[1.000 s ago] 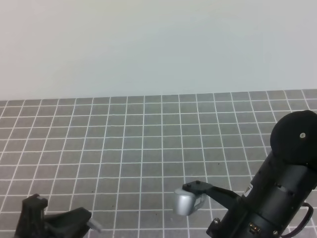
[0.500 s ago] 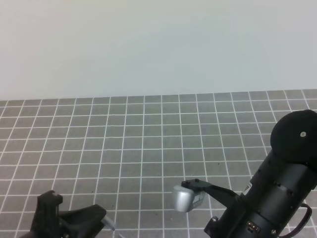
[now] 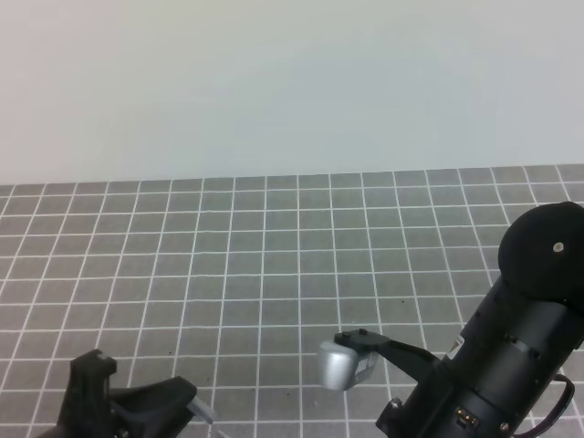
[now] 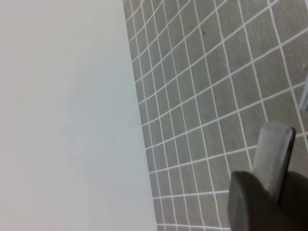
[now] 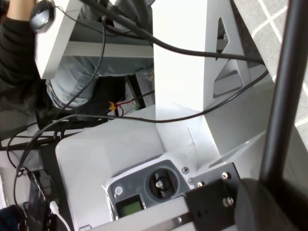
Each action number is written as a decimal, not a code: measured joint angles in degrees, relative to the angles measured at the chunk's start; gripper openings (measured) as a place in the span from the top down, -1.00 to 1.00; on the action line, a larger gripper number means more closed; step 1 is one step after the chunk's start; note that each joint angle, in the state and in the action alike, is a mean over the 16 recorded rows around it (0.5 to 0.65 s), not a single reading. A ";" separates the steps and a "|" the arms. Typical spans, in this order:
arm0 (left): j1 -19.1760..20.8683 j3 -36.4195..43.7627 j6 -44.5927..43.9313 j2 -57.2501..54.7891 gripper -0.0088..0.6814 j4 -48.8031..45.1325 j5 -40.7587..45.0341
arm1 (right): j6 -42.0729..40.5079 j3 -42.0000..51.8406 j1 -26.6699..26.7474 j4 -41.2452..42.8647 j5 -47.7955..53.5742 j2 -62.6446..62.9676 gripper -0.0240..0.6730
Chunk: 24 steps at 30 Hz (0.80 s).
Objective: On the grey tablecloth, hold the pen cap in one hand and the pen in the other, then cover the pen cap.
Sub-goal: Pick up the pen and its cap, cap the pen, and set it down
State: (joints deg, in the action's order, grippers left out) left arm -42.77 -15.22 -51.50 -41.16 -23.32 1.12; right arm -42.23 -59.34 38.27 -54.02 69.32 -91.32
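Over the near edge of the grey tablecloth [image 3: 274,255] both tools hang clear of the cloth. The bulky right arm [image 3: 520,356] is over its near right corner, with the right gripper [image 3: 347,360] reaching toward the cloth's near middle. The left gripper [image 3: 182,409] is over the near left.

Left jaws read as closed, though I can't see what's between them. One pale finger pad [image 4: 272,154] shows in the left wrist view, and a silvery sliver [image 3: 204,417] pokes out toward the cloth's middle. Right jaws: I can't tell whether they're closed or gripping.

Neither the pen nor the pen cap lies anywhere on the visible cloth, so I judge both are already picked up. A straight black rod [image 5: 281,96] crosses the right wrist view above a corner of the cloth and may be the pen, unconfirmed.

To do the capping well, I'd:
- bring both tools over the cloth's near middle, where the high view sees them
- line up the two axes before closing the gap
- push slowly and straight
- keep both grips firm, since a skewed push will likely twist the cap out

Surface: flat cloth with an even white grid and no clutter on it. A plain pale wall [image 3: 292,82] rises off its far edge. Off its near side are a white stand [image 5: 183,62], loose cables [image 5: 120,33] and a person [image 5: 19,43].
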 joint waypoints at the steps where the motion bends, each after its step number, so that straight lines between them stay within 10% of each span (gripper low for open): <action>1: -0.09 0.00 0.02 -0.02 0.86 -0.08 0.00 | -0.02 0.00 0.00 0.00 0.00 0.00 0.84; 24: -2.43 0.00 -0.26 -0.04 0.89 -1.02 0.82 | -0.44 0.00 0.00 -0.37 0.01 -0.01 0.85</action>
State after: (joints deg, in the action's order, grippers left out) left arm -45.20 -15.22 -51.76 -41.20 -24.34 1.94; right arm -42.68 -59.34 38.27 -54.39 69.33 -91.33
